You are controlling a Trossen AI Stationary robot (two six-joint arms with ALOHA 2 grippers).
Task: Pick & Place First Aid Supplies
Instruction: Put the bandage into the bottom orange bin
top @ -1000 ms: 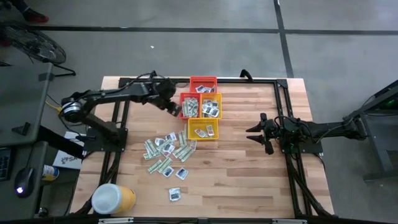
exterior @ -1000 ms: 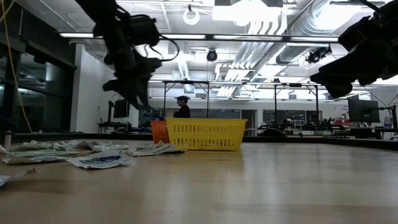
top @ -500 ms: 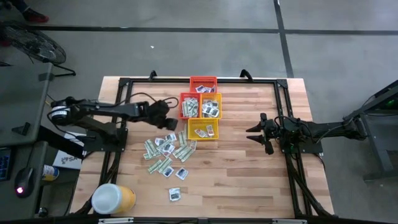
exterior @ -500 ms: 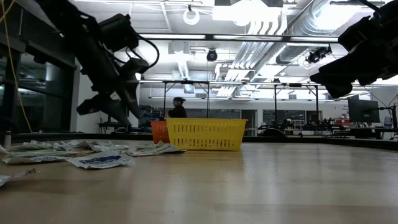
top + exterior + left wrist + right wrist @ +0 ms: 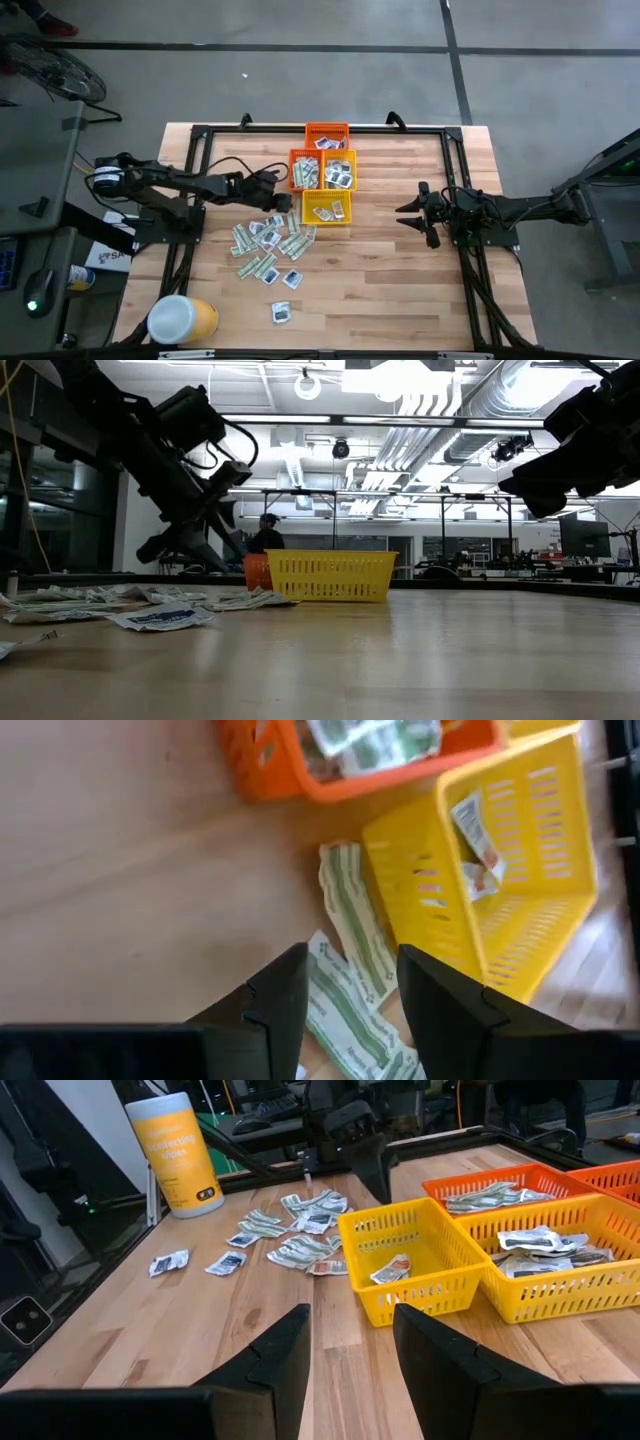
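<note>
The first aid supplies (image 5: 268,243) lie in a loose pile of green-and-white strips and white squares on the wooden table, left of centre. More of them lie in the small baskets (image 5: 325,170). My left gripper (image 5: 286,200) hangs open just above the pile's far edge, beside the near yellow basket (image 5: 500,870), its fingers slanting down. In the left wrist view, green-and-white strips (image 5: 352,935) show between its fingers (image 5: 280,995), untouched. My right gripper (image 5: 408,214) waits open at the table's right, level and holding nothing.
An orange basket (image 5: 327,135), an orange-red one (image 5: 304,170) and two yellow ones (image 5: 340,170) (image 5: 327,208) cluster at the far centre. A yellow tub with a white lid (image 5: 181,319) stands at the near left corner. Stray packets (image 5: 282,313) lie toward the near edge. A person shows in the room behind.
My left gripper has come down from beside the baskets and moved toward the table's near edge, to just above the pile. It has rolled about its own axis and tipped further downward. Its fingers stay as far apart as before.
</note>
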